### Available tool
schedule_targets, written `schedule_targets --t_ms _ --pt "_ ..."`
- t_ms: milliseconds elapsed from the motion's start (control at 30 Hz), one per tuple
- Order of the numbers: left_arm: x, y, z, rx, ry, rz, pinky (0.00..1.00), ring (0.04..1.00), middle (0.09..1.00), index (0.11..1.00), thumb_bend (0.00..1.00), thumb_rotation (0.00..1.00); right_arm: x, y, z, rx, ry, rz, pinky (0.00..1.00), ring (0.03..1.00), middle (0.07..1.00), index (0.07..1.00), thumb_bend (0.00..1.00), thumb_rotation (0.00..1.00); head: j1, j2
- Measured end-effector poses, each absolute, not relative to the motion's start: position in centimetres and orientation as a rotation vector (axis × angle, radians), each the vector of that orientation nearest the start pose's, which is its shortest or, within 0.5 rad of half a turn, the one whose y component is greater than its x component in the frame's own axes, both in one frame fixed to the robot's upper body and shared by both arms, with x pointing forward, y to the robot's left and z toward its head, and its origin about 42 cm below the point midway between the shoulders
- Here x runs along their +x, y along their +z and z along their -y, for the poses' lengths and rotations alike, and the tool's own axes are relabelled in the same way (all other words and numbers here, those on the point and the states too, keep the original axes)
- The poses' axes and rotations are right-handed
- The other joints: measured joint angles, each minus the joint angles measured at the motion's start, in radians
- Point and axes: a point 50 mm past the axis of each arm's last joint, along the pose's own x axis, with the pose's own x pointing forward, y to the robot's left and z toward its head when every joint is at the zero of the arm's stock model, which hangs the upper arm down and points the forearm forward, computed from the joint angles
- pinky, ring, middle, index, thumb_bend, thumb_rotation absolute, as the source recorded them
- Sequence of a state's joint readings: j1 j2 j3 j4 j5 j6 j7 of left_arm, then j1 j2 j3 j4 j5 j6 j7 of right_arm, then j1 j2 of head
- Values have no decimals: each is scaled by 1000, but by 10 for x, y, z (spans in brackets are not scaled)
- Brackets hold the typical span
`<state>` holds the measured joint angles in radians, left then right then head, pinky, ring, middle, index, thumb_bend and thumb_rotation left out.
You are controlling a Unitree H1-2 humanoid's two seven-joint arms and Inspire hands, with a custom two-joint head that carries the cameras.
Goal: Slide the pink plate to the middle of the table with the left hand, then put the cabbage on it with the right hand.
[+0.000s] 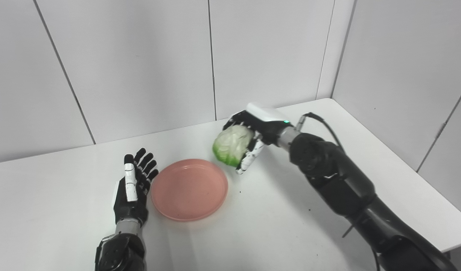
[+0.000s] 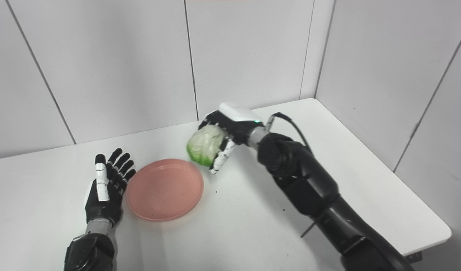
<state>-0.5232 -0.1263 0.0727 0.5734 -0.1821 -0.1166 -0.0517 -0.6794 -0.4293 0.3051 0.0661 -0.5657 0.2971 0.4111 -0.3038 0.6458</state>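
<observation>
The right hand [image 1: 253, 131] grips the cabbage [image 1: 232, 145], fingers wrapped around it, holding it in the air just beyond the plate's [image 1: 189, 189] far right rim. The pink plate lies flat on the table [image 1: 275, 226]. The left hand [image 1: 134, 186] rests just left of the plate, fingers spread, holding nothing.

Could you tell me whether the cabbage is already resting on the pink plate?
No, the cabbage is held in the right hand above the table, just past the far right rim of the empty plate.
</observation>
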Motion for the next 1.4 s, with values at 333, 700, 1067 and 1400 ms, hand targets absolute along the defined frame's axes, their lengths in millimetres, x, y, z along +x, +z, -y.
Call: schedule_targets --t_ms 333,700,1067,1400 --pt "425 130 -100 -267 -133 34 896 887 884 854 767 957 462 268 165 -1138 501 133 364 438 512 461 529 0 164 18" --pt "424 133 -92 -293 -102 39 874 891 890 870 745 983 471 245 138 -1233 620 116 314 382 481 479 533 0 232 26" --pt "423 140 -95 -294 -86 68 910 911 907 892 716 1000 473 246 117 -1366 632 159 293 376 473 490 531 0 212 11" --pt "417 138 -95 -286 -97 50 922 925 925 916 748 991 473 248 123 -1506 573 303 587 737 809 800 780 592 198 8"
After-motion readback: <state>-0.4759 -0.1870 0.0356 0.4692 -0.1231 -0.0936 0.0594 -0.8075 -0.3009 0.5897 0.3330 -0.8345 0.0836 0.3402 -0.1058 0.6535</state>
